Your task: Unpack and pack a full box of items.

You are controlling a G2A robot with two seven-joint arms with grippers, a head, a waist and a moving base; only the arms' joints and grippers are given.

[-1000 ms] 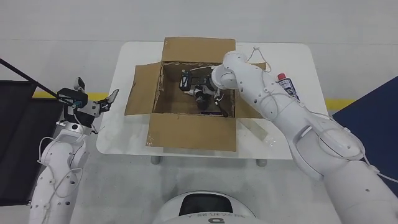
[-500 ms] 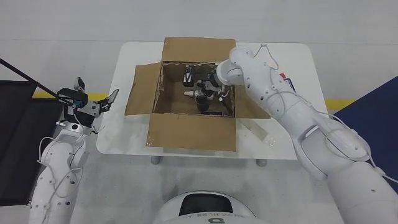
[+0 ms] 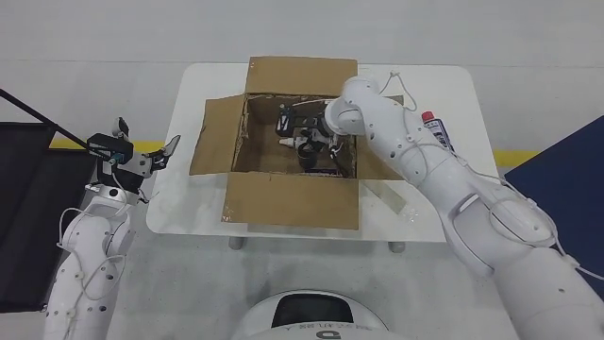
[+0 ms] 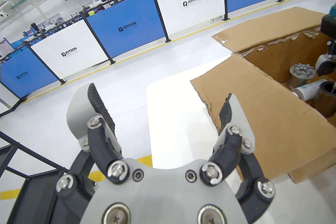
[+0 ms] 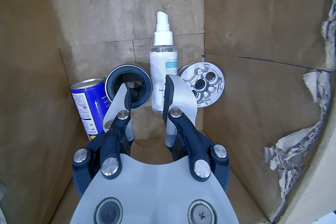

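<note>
Right gripper [image 5: 146, 82] inside box [image 5: 249, 12] — fingers parted, bare floor beside.

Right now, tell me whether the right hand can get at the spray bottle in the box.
Probably yes. The right hand is inside the box, open, with the spray bottle just ahead and nothing between them. The dark ring and metal wheel crowd its sides.

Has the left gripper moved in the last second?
No. In the top view the left gripper stays just off the table's left edge, where it was before.
</note>
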